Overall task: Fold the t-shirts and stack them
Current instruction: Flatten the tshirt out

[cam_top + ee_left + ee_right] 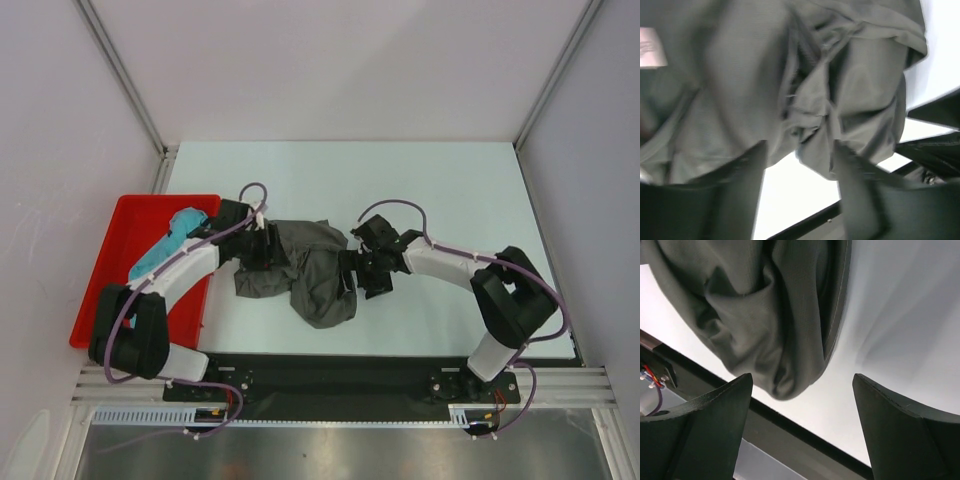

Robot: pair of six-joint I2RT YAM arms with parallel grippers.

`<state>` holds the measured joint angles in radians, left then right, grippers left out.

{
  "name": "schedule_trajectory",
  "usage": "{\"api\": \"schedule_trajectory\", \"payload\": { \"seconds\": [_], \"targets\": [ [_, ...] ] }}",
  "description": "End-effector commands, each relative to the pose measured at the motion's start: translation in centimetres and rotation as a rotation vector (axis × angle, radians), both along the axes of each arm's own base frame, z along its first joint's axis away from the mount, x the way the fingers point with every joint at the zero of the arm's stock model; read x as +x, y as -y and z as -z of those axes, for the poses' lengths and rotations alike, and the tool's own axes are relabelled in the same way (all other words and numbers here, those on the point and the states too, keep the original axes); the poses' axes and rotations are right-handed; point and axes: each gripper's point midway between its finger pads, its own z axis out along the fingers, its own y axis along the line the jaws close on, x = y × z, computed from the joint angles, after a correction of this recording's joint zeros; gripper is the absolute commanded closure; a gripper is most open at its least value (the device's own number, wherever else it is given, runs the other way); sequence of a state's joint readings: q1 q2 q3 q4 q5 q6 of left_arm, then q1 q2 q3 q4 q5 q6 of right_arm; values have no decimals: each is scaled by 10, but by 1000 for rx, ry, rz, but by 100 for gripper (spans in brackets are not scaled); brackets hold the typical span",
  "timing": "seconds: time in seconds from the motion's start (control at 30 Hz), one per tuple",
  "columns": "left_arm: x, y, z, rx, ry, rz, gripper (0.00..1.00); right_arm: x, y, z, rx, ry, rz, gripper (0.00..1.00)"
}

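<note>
A pale sewn-in label [651, 47] on the dark grey t-shirt [310, 268] shows only in the left wrist view, and its writing is too blurred to read. Only the top view takes in the red tray [110, 270], where the teal t-shirt [170, 243] lies bunched under the left arm. The grey one lies crumpled on the worktop [450, 190] just right of the tray.

The left tool [264, 246] sits at the grey shirt's edge nearer the tray. Its fingers [725, 200] are moderately apart, with bare worktop in the gap and cloth at their tips; I cannot tell whether they touch it. The right tool [352, 272], at the edge farther from the tray, is spread wide. Its fingers [710, 430] grip nothing, and a hemmed fold lies just beyond their tips.
</note>
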<state>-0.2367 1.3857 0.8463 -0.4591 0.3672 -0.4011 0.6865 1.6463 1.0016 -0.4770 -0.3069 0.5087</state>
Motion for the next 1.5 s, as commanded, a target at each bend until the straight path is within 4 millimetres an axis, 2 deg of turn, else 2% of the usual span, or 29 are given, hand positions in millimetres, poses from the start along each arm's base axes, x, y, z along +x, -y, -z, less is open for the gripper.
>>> {"api": "schedule_trajectory", "payload": {
  "seconds": [0.0, 0.07, 0.2, 0.27, 0.33, 0.43, 0.5, 0.53, 0.57, 0.63, 0.67, 0.7, 0.77, 0.8, 0.87, 0.93, 0.97, 1.03, 1.07, 1.13, 1.17, 1.2, 1.27, 1.3, 1.33, 1.4, 1.43, 1.47],
  "targets": [
    [14, 17, -9, 52, 62, 64, 32, 16, -18, -6, 41, 58, -51, 12],
    [20, 21, -2, 51, 51, 68, 34, 20, -19, -2, 31, 61, -56, 12],
    [31, 12, 19, 148, -17, 58, 36, 22, -24, 0, 49, 57, -74, 14],
    [33, 13, 27, 153, -55, 62, 44, 21, -26, 3, 52, 45, -84, 16],
    [33, 15, 29, 145, -67, 65, 46, 20, -25, 6, 48, 33, -81, 19],
    [34, 16, 26, 146, -66, 64, 55, 15, -24, 13, 45, 4, -80, 32],
    [36, 19, 17, 124, -41, 68, 64, 12, -23, 15, 43, -8, -78, 42],
    [37, 21, 13, 113, -33, 65, 75, 12, -22, 15, 39, -4, -72, 46],
    [38, 21, 8, 109, -21, 61, 82, 12, -21, 13, 35, -1, -70, 55],
    [42, 19, -8, 109, 14, 38, 96, 17, -18, 3, 31, 35, -61, 64],
    [44, 19, -16, 108, 30, 31, 100, 16, -15, 0, 20, 41, -58, 77],
    [43, 17, -23, 111, 41, 26, 100, 18, -12, -6, 15, 55, -52, 84],
    [51, 15, -53, 110, 117, 8, 100, 21, -2, -23, 5, 89, -28, 100],
    [48, 12, -63, 117, 123, 1, 100, 23, 3, -30, 4, 100, -13, 100],
    [55, 8, -98, 119, 206, -25, 100, 27, 19, -49, -8, 127, 22, 100],
    [54, 5, -119, 123, 246, -37, 100, 32, 32, -63, -30, 160, 52, 100],
    [57, 4, -145, 109, 308, -44, 100, 32, 45, -75, -43, 177, 69, 100],
    [57, 4, -168, 98, 353, -40, 100, 41, 56, -99, -44, 231, 101, 100],
    [59, 7, -193, 70, 409, -38, 100, 46, 71, -111, -59, 263, 138, 100],
    [63, 11, -218, 45, 467, -22, 100, 63, 84, -140, -57, 338, 197, 100],
    [68, 13, -241, 27, 516, -25, 100, 68, 92, -152, -64, 366, 222, 100],
    [70, 15, -253, 14, 538, -26, 100, 84, 102, -177, -60, 430, 259, 100],
    [75, 18, -292, -18, 618, -28, 100, 95, 118, -203, -91, 486, 306, 100],
    [76, 20, -301, -29, 625, -24, 100, 101, 125, -216, -103, 517, 316, 100],
    [75, 21, -332, -54, 687, -27, 100, 107, 132, -248, -105, 586, 342, 100],
    [72, 24, -352, -82, 712, -15, 100, 109, 141, -275, -127, 659, 346, 100],
    [66, 23, -377, -102, 763, -17, 100, 106, 144, -292, -121, 689, 348, 100],
    [62, 21, -382, -106, 767, -22, 100, 103, 145, -298, -120, 699, 345, 100]
  ]
}}
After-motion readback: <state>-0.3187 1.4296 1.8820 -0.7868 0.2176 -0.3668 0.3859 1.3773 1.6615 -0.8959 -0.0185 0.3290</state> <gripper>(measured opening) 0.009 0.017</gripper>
